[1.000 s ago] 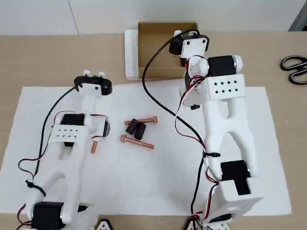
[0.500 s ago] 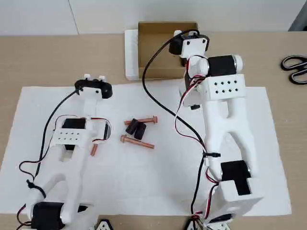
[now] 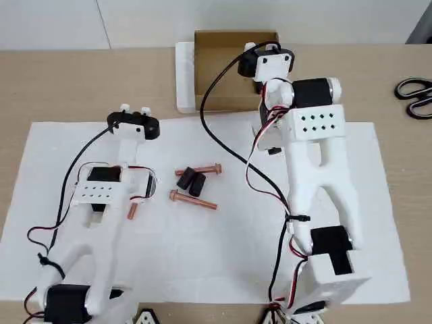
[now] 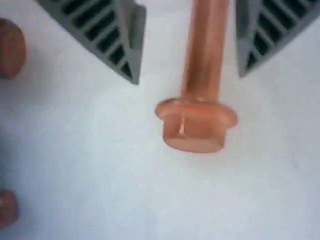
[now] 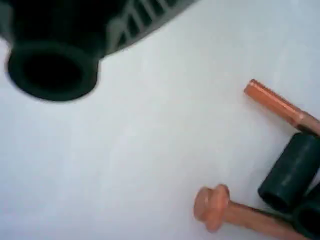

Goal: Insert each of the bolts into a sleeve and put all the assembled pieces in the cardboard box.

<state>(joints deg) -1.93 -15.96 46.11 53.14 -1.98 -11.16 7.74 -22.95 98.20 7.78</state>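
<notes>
A copper bolt (image 4: 196, 120) lies on the white sheet (image 3: 223, 250) between the fingers (image 4: 117, 42) of my left gripper (image 4: 189, 72), which stands open around its shaft without touching it. In the high view this bolt (image 3: 133, 208) lies at the left arm's tip. My right gripper (image 3: 270, 144) hangs over the sheet's far right part, shut on a black sleeve (image 5: 52, 70). A second bolt (image 3: 198, 170), two black sleeves (image 3: 191, 181) and a third bolt (image 3: 193, 199) lie together mid-sheet. The cardboard box (image 3: 229, 64) stands at the back.
A white block (image 3: 183, 77) sits against the box's left side. Scissors (image 3: 415, 94) lie on the wooden table at the far right. The right arm's black cable (image 3: 223, 145) runs across the sheet, close to the loose bolts and sleeves.
The left arm has shifted slightly toward the front of the table, over the bolt. The right arm and the loose parts have not moved.
</notes>
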